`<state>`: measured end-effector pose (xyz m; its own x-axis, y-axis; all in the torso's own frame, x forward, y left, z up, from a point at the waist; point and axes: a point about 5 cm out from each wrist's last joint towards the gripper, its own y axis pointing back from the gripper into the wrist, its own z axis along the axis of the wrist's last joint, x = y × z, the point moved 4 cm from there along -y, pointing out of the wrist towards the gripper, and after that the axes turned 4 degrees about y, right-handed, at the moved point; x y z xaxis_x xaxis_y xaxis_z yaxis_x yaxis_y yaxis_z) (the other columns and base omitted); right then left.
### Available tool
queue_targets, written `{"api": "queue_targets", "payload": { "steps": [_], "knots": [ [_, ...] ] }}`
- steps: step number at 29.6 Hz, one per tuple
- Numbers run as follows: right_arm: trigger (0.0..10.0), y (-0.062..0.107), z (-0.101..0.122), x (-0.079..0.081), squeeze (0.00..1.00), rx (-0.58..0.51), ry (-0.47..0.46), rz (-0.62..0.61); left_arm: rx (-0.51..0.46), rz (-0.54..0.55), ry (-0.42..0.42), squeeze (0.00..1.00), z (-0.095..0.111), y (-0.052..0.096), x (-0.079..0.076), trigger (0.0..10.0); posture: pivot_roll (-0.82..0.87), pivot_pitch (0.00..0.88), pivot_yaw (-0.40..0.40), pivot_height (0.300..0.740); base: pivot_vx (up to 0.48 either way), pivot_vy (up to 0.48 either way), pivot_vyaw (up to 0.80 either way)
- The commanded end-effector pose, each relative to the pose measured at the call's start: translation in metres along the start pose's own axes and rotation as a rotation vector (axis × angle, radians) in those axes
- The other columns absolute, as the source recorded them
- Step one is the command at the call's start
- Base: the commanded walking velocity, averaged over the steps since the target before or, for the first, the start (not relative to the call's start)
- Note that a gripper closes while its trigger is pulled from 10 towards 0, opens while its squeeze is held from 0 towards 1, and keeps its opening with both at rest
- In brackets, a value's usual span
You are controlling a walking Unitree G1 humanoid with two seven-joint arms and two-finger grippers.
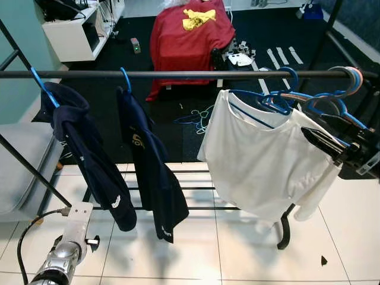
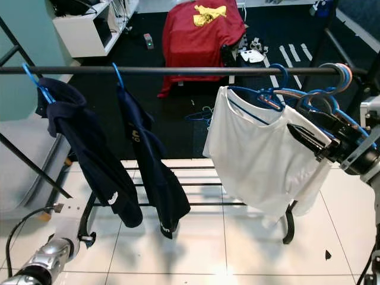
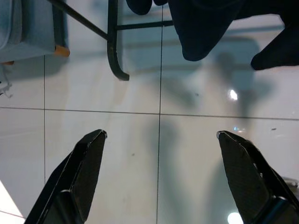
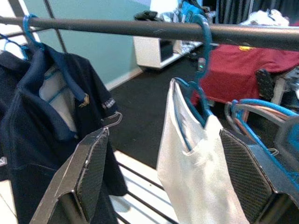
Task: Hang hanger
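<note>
A white shirt (image 1: 267, 160) hangs on a blue hanger (image 1: 268, 102) whose hook (image 4: 203, 32) sits over the black rail (image 1: 178, 75). My right gripper (image 1: 310, 136) is open at the shirt's right shoulder. In the right wrist view its fingers (image 4: 88, 163) stand wide apart, with the shirt (image 4: 196, 177) in the gap and no contact. Two navy garments (image 1: 89, 154) (image 1: 148, 166) hang on blue hangers further left on the rail. My left arm (image 1: 62, 255) hangs low at the left, and its gripper (image 3: 161, 134) is open over the floor tiles.
Several empty blue and pink hangers (image 1: 344, 83) crowd the rail's right end. The rack's lower bars (image 1: 178, 190) and foot (image 1: 285, 233) stand on white tiles. A grey seat (image 1: 21, 166) is at the left. Beyond the rail are a red-draped object (image 1: 190, 35) and a white cabinet (image 1: 80, 29).
</note>
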<state>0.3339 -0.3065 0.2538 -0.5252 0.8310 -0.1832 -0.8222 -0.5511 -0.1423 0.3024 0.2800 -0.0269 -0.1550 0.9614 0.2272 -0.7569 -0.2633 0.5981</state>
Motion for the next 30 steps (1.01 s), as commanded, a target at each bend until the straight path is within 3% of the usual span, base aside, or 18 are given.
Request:
{"api": "queue_targets", "payload": {
  "steps": [1,12,20,23,25,26,30],
  "knots": [
    [10.0,0.003,-0.003,-0.003,0.0,0.045,0.031,-0.011,0.042,0.005,0.019,0.0,-0.014,0.002,-0.001,10.0,0.02,0.165,0.068,0.74,0.0,-0.472,0.0],
    [10.0,-0.002,-0.009,-0.002,0.0,0.086,0.044,-0.011,0.022,0.007,0.031,0.0,-0.011,0.002,-0.005,10.0,0.01,0.147,0.044,0.74,0.0,-0.086,0.0],
    [10.0,-0.01,-0.016,0.004,0.0,0.098,0.035,0.017,0.014,0.029,0.058,0.0,-0.009,0.001,-0.003,10.0,0.0,0.14,0.034,0.74,0.0,-0.408,0.0],
    [10.0,-0.014,-0.02,0.006,0.0,0.101,0.025,0.017,0.016,0.038,0.056,0.0,-0.01,0.001,-0.003,10.0,0.0,0.142,0.032,0.74,0.0,0.0,0.0],
    [10.0,-0.019,-0.022,0.011,0.0,0.103,0.023,0.021,0.015,0.038,0.058,0.0,-0.01,0.001,-0.004,10.0,0.0,0.143,0.027,0.74,0.0,0.0,0.0],
    [10.0,-0.033,-0.023,0.024,0.0,0.069,0.033,0.025,0.004,0.033,0.057,0.0,-0.008,0.001,-0.009,10.0,0.0,0.142,0.024,0.74,0.0,0.0,0.8],
    [10.0,-0.041,-0.02,0.03,0.0,0.032,0.024,0.017,-0.004,0.026,0.057,0.0,-0.007,0.001,-0.011,10.0,-0.01,0.14,0.022,0.74,0.0,0.0,0.8]
  ]
}}
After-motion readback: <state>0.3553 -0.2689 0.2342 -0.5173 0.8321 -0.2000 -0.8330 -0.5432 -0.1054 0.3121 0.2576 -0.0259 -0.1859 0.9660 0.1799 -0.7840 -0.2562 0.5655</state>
